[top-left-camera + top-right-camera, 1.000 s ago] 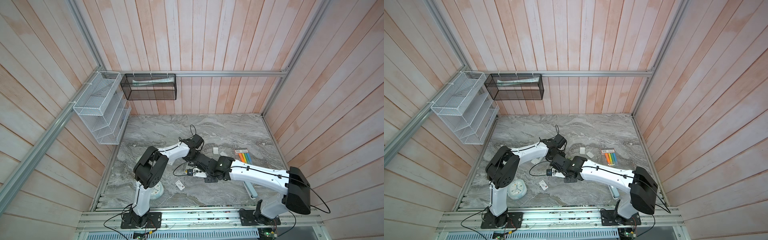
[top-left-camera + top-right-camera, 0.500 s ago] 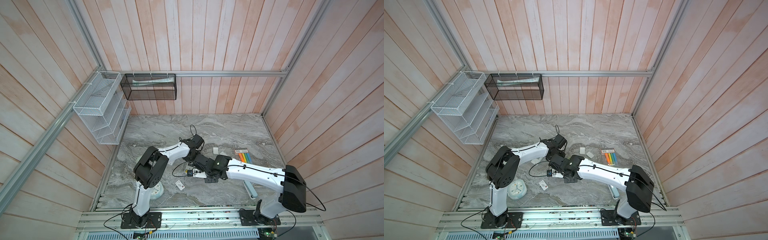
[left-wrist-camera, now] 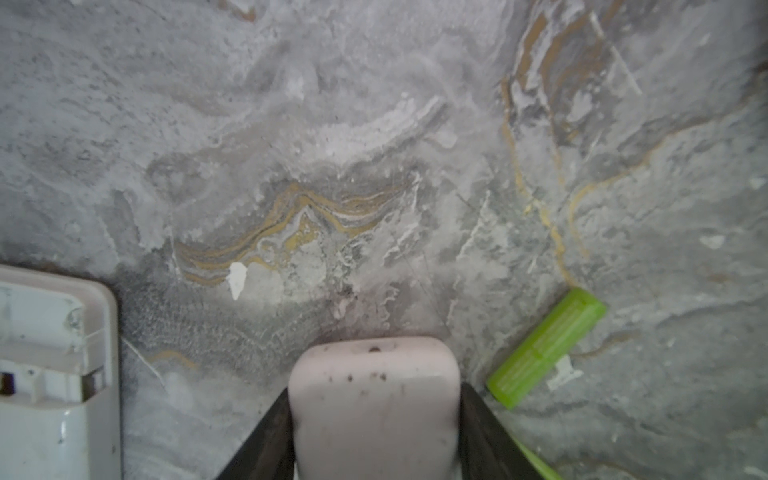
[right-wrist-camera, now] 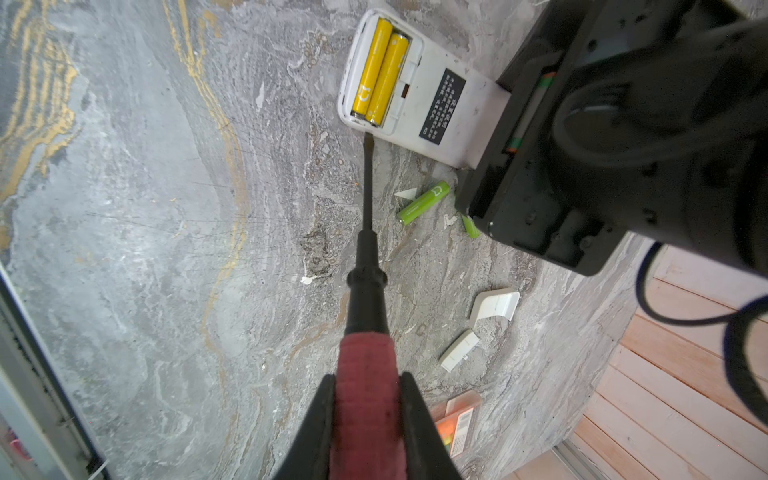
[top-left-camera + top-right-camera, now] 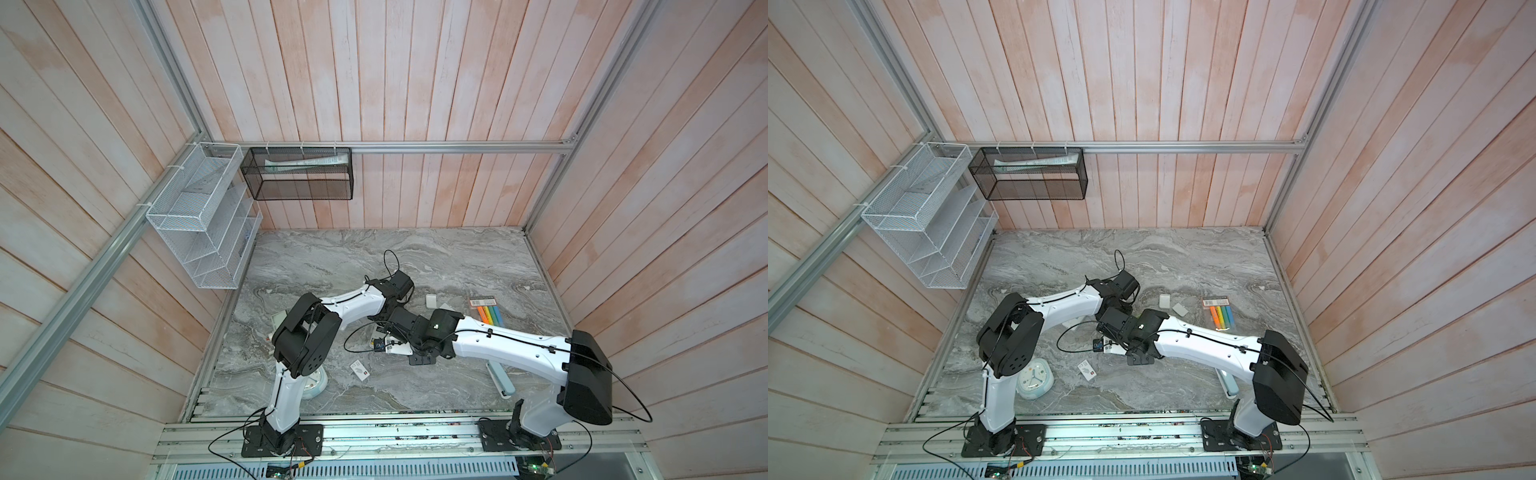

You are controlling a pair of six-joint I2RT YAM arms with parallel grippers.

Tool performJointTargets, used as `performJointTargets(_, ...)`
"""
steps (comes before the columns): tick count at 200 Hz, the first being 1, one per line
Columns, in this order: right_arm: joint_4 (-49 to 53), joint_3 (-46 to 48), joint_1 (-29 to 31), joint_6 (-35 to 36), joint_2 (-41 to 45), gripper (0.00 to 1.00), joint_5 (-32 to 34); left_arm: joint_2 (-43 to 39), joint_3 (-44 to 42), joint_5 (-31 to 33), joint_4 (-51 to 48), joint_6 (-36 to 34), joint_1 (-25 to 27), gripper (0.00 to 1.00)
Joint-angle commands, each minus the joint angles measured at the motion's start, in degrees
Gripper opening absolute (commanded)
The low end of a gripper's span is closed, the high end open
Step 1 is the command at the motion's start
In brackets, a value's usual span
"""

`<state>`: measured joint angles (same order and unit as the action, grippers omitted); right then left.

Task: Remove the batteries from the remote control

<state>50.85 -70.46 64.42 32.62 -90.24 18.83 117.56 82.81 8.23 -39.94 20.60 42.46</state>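
Screwdriver [image 4: 365, 257] tip sits at the open bay of the remote [image 4: 428, 91] — right gripper [image 4: 366, 380] clamps its handle, left gripper [image 3: 374, 388] pinches the remote; next, probably, lever the batteries [image 4: 380, 72] out.

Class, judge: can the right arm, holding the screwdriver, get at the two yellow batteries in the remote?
Probably yes: the yellow batteries lie uncovered in the remote, and the screwdriver in the right gripper has its tip at that end; nothing stands between.
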Motion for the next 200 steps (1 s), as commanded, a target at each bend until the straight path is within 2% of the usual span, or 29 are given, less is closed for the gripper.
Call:
performJointTargets(1,-0.13,-1.08,0.18,-0.59,0.65,0.00,0.38,4.37,-1.35,1.13,-6.41,0.91,0.61,0.55)
performJointTargets(200,-0.27,-1.17,0.09,-0.63,1.84,0.00,-1.16,5.65,-0.47,2.14,-7.45,0.82,1.22,0.55)
